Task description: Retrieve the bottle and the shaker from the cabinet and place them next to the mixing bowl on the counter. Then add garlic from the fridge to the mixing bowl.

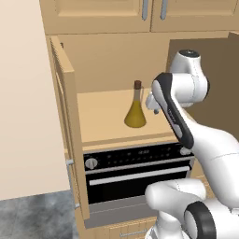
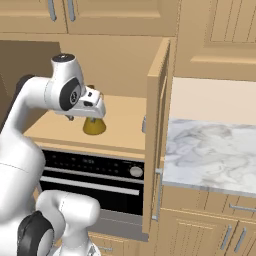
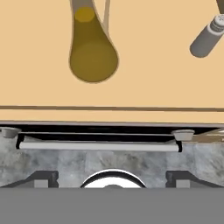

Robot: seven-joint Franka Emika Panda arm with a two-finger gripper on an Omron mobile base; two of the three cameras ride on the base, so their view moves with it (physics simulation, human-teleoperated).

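Wide-open pincer hangs above the shelf where the bottle stands upright, neck pointing up.

shelf: tan wooden floor of the cabinet niche, above a black oven
bottle: stands upright on the shelf, near its middle
shaker: stands on the shelf, well apart from the bottle

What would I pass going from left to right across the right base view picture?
White robot arm → cone-shaped glass bottle of yellow-olive liquid on the tan wooden cabinet shelf → open tan cabinet door → white marble counter with grey veins.
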